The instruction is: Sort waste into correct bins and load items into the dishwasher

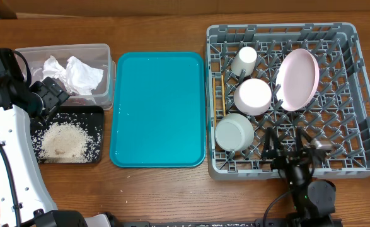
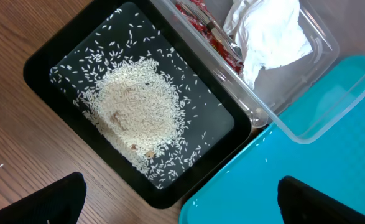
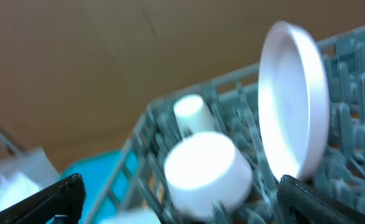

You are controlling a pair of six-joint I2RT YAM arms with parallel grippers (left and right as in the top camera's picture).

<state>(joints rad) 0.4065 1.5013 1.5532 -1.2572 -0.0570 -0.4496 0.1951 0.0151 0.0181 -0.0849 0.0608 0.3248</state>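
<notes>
Seemingly finished: rice (image 1: 62, 140) in the black tray (image 1: 99, 115), napkins (image 1: 77, 72) in the clear tub (image 1: 107, 69) by the table's (image 1: 172, 189) left edge, plate (image 1: 296, 79), bowls (image 1: 253, 96), probably chopsticks (image 1: 222, 94) in the dish rack (image 1: 361, 94); left gripper (image 2: 182, 205) and right gripper (image 3: 182, 199) gape empty.

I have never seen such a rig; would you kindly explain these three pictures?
Two robot arms work at a wooden table. One picture looks down from above; the others come from a camera on each wrist. A clear tub holds napkins and a red wrapper; a black tray holds rice; a teal tray lies beside them. A grey dish rack holds a pink plate, white cup, white bowl, grey-green bowl and chopsticks. Both the left claw, by the black tray, and the right claw, by the rack, are open and hold nothing.
</notes>
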